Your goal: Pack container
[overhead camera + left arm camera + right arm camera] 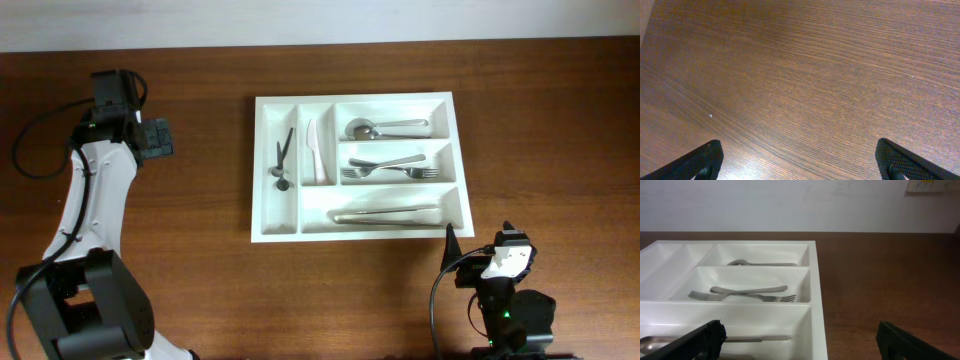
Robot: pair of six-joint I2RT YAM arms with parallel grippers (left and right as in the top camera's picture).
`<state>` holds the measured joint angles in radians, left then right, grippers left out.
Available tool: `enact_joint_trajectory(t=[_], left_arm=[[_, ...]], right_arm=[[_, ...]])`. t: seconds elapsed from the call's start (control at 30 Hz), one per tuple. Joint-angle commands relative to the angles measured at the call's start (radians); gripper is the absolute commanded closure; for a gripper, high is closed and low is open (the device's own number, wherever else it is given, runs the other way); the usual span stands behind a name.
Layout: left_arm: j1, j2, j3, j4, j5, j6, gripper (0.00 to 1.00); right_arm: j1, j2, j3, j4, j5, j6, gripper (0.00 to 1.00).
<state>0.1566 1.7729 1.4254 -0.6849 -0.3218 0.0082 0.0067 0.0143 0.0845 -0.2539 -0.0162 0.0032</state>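
Evidently the parted, empty right pincer (800, 336), if advanced low, could have shoved the large white rectangular plastic cutlery tray (815, 280) just ahead.

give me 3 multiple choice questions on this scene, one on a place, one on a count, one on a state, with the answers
1. In the overhead view, where in the large white rectangular plastic cutlery tray does the silver metal spoon lie?
A) top long compartment
B) bottom long compartment
C) far-left narrow compartment

2. How many silver metal forks lie in the middle long compartment?
A) none
B) two
C) five

3. What state is the left tool in?
A) shut on a fork
B) open above the brown wooden table
C) shut on the tray's rim

Answers:
1 A: the spoon's bowl and handle show in the top long slot.
2 B: two forks lie crossed there, tines pointing opposite ways.
3 B: its fingers stand wide apart with only wood grain between them.
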Motion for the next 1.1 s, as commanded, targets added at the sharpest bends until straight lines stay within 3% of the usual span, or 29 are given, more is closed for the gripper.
enact_joint_trajectory(t=[0.0,0.8,1.07], left_arm=[[0.003,-0.017,0.016,0.002,0.004,0.015,0.01],[0.003,-0.018,0.016,0.002,0.004,0.015,0.01],[-0.006,-0.269,0.012,0.050,0.263,0.015,0.01]], right_arm=[[0.008,-0.011,-0.008,0.000,0.013,0.001,0.01],[0.008,-0.011,-0.008,0.000,0.013,0.001,0.01],[0.008,-0.011,-0.008,-0.001,0.013,0.001,0.01]])
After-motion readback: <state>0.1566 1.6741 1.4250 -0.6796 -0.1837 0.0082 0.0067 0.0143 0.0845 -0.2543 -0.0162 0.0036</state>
